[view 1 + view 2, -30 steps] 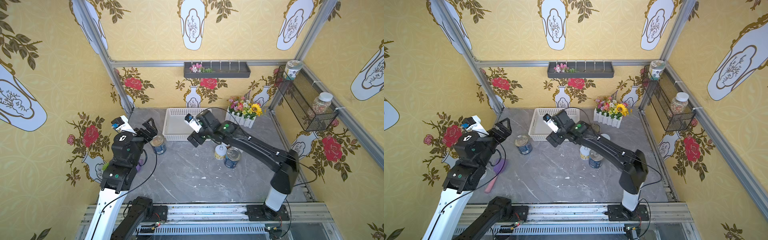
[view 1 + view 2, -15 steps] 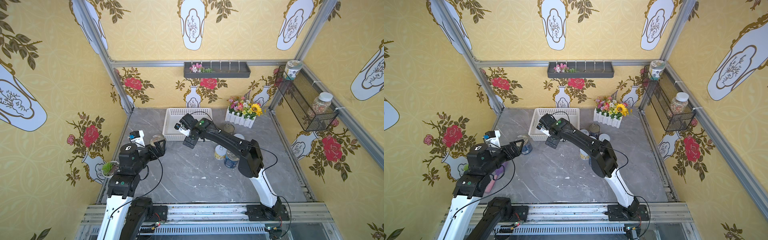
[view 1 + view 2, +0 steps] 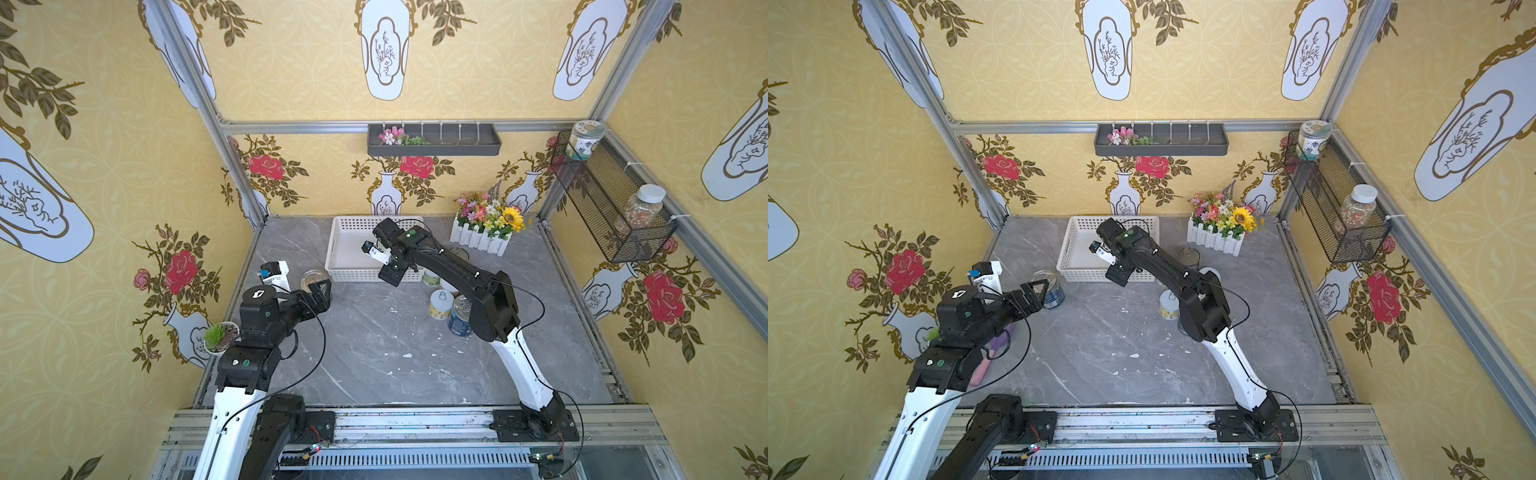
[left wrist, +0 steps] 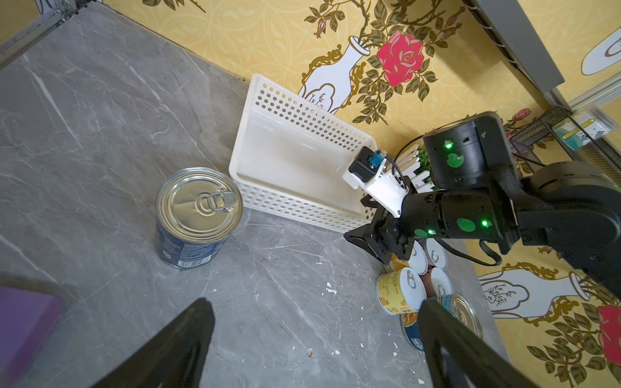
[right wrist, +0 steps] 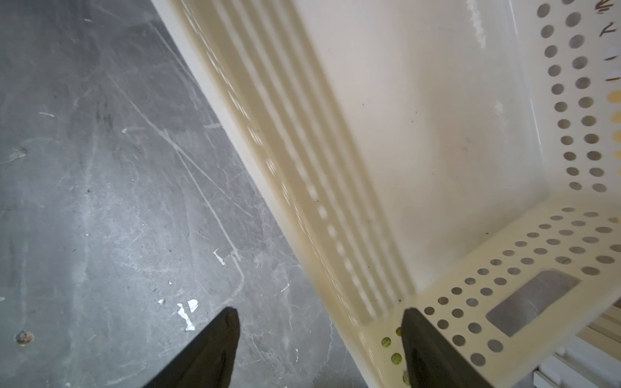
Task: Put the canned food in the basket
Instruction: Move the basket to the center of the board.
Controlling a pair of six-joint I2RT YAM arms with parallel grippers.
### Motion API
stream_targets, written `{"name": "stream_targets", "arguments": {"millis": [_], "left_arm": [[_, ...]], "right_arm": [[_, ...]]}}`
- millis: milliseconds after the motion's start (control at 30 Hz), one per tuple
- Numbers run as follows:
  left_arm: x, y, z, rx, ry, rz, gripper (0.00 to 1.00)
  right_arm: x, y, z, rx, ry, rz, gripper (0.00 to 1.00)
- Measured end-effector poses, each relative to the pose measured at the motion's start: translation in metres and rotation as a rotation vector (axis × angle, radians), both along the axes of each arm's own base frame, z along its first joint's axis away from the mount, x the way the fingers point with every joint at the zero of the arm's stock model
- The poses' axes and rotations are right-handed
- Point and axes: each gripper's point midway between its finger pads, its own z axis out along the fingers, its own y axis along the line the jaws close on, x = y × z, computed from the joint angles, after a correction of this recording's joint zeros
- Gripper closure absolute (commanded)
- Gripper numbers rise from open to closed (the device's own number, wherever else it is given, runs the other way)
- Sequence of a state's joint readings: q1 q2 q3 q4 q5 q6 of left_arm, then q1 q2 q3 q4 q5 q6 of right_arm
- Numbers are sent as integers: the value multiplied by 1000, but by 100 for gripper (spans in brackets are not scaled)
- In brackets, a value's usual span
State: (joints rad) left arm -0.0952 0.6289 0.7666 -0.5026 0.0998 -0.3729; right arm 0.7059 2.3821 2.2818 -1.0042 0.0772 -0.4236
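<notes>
Basket (image 5: 554,248) corner lies between parted jaws of right gripper (image 5: 319,312), wrist view only; left gripper (image 4: 316,302) gapes empty.

My left arm (image 3: 249,365) is bent at the elbow with the forearm reaching forward and inward. The left gripper (image 3: 318,293) tilts forward and down, its 2 fingers (image 4: 174,349) spread wide. My right arm (image 3: 494,307) folds sharply at the elbow and stretches far forward and across. The right gripper (image 3: 392,274) points downward, its 2 fingers (image 5: 215,346) parted with a clear gap between them, and the wrist camera (image 3: 370,248) is mounted just behind those fingers.
</notes>
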Motion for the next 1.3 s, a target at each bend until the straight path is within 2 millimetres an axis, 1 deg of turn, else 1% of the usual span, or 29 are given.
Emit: {"name": "stream_targets", "arguments": {"millis": [133, 233, 367, 433, 467, 500, 667, 733, 767, 833, 900, 967, 1000, 1133, 1300], "left_arm": [[0, 0, 0, 1, 2, 2, 0], [0, 0, 0, 2, 1, 3, 0], [0, 1, 1, 3, -4, 7, 0], [0, 2, 1, 4, -6, 9, 0], [0, 2, 1, 4, -7, 10, 0], [-1, 2, 2, 4, -8, 10, 0], [0, 3, 1, 7, -7, 17, 0], [0, 4, 1, 7, -8, 19, 0], [0, 4, 1, 7, -7, 20, 0], [0, 4, 1, 7, -7, 21, 0], [0, 4, 1, 8, -6, 21, 0], [1, 4, 0, 8, -3, 22, 0], [1, 5, 0, 8, 0, 23, 0], [3, 5, -2, 10, 7, 26, 0], [4, 6, -5, 12, 17, 28, 0]], "right_arm": [[1, 0, 1, 20, 19, 1, 33], [-1, 1, -8, 11, 37, 11, 39], [-2, 3, -18, 1, 55, 24, 43], [-1, 4, -20, 0, 55, 29, 49], [0, 4, -21, 1, 54, 29, 56], [1, 4, -21, -1, 54, 30, 60], [1, 2, -22, -7, 54, 28, 77], [-3, 0, -20, -12, 56, 29, 82], [-7, 0, -18, -7, 66, 40, 87], [-11, 1, -13, -4, 61, 57, 93], [-13, 4, -9, 9, 47, 68, 96], [-16, 0, -8, 2, 47, 63, 98], [-22, -4, -8, -7, 59, 63, 98], [-43, -9, -14, -24, 85, 74, 99], [-81, -18, -19, -36, 121, 96, 100]]}}
